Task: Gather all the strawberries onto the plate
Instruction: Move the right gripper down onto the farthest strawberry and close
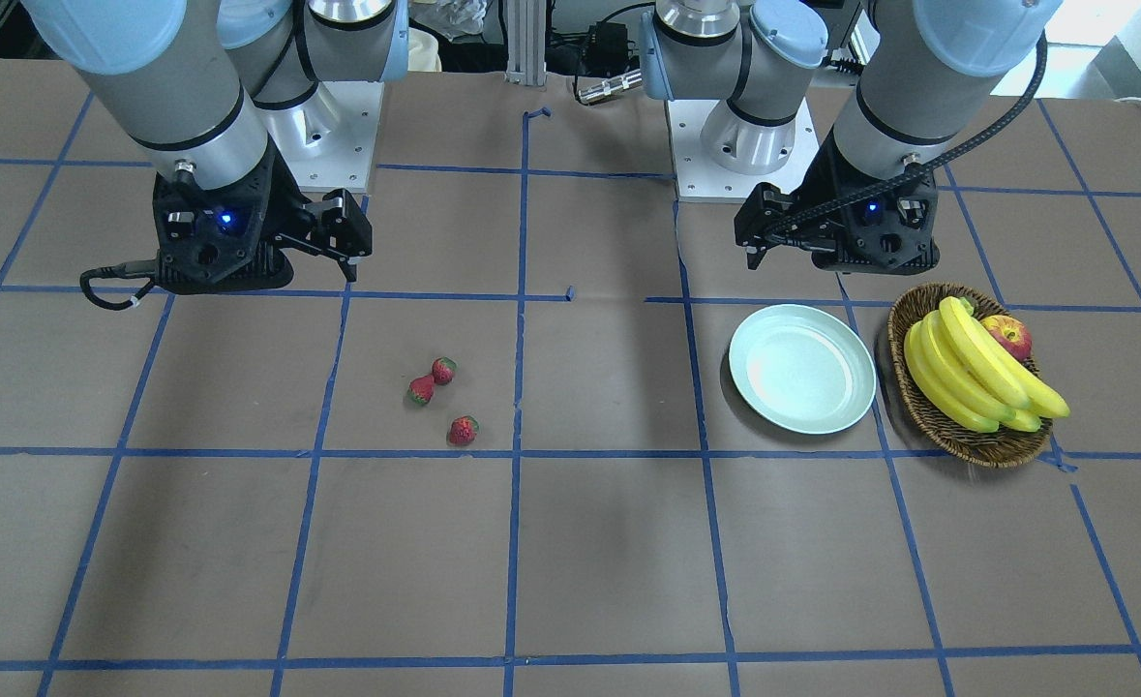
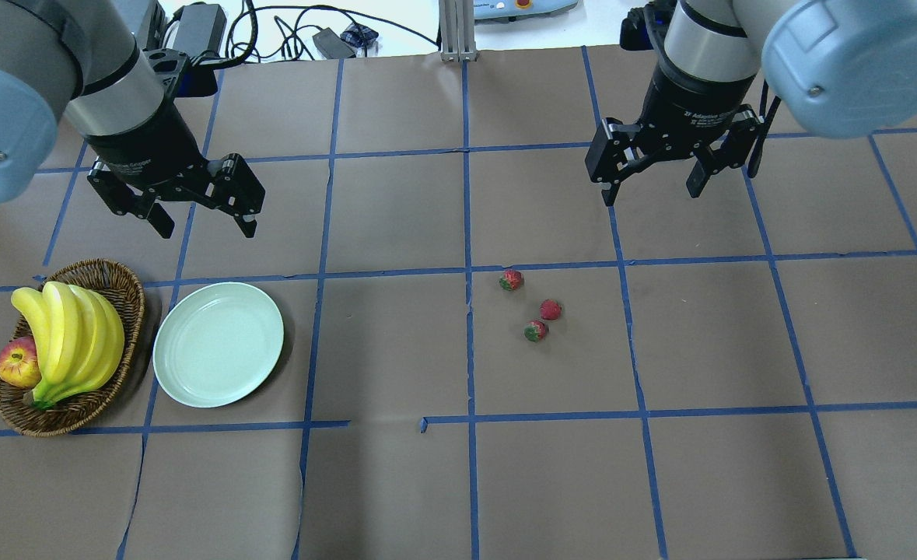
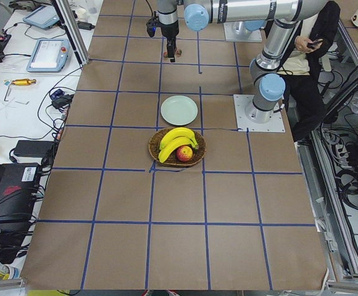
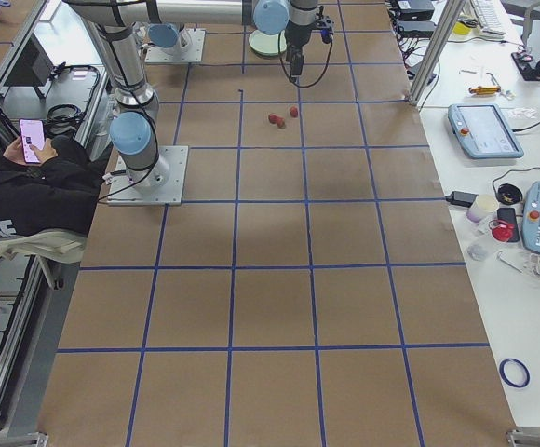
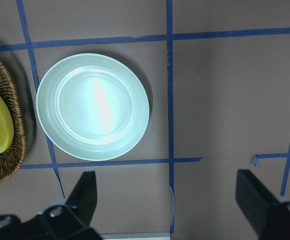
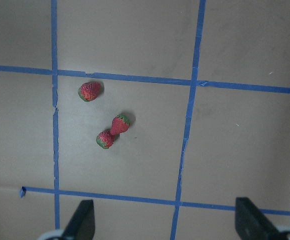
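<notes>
1. Three strawberries [image 2: 551,309] lie clustered on the counter [image 2: 396,334], two touching; none collected.
2. The plate [image 2: 218,344] sits empty, well apart, beside the basket [image 2: 130,289].
3. The right gripper [image 2: 651,194] hovers near the berries, the left gripper [image 2: 208,225] near the plate; both spread, empty.
4. Judgement: all three transfers remain.

Robot lab w/ grid-taped table [image 2: 396,482], teach pendants [image 4: 482,130]
</notes>
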Available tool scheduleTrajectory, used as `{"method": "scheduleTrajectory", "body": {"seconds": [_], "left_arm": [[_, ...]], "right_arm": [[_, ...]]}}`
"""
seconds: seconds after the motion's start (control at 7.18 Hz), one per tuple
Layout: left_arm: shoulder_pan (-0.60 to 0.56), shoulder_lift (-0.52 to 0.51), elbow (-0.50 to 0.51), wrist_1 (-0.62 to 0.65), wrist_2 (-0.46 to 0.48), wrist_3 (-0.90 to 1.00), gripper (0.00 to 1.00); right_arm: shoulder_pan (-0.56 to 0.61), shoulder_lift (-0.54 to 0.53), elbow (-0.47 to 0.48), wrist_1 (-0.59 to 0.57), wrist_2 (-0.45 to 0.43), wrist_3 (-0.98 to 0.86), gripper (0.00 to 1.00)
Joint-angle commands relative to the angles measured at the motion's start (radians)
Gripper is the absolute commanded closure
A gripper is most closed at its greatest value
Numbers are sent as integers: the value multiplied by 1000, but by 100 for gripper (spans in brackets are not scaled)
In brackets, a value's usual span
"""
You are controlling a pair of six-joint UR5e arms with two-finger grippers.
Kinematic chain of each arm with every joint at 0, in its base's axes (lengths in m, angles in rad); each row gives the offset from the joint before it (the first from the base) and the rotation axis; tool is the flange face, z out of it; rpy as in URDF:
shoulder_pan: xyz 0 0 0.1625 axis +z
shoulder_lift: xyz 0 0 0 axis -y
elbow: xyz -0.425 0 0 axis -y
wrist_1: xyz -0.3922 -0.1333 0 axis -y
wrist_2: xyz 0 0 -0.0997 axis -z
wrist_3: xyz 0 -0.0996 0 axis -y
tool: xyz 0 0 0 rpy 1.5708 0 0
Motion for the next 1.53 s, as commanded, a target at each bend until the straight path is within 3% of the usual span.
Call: {"method": "scheduleTrajectory", "body": {"seconds": [0.0, 0.56, 0.97, 1.39], "left_arm": [[-1, -14, -26, 7, 0, 2, 0], [2, -37, -41, 53, 0, 2, 0], [2, -48, -41, 55, 0, 2, 0], [3, -50, -56, 73, 0, 2, 0]], "right_arm": [[70, 97, 2, -111, 0, 120, 0], [136, 221, 92, -352, 0, 319, 0], [184, 318, 106, -440, -2, 419, 0], [190, 384, 108, -443, 1, 428, 0]]}}
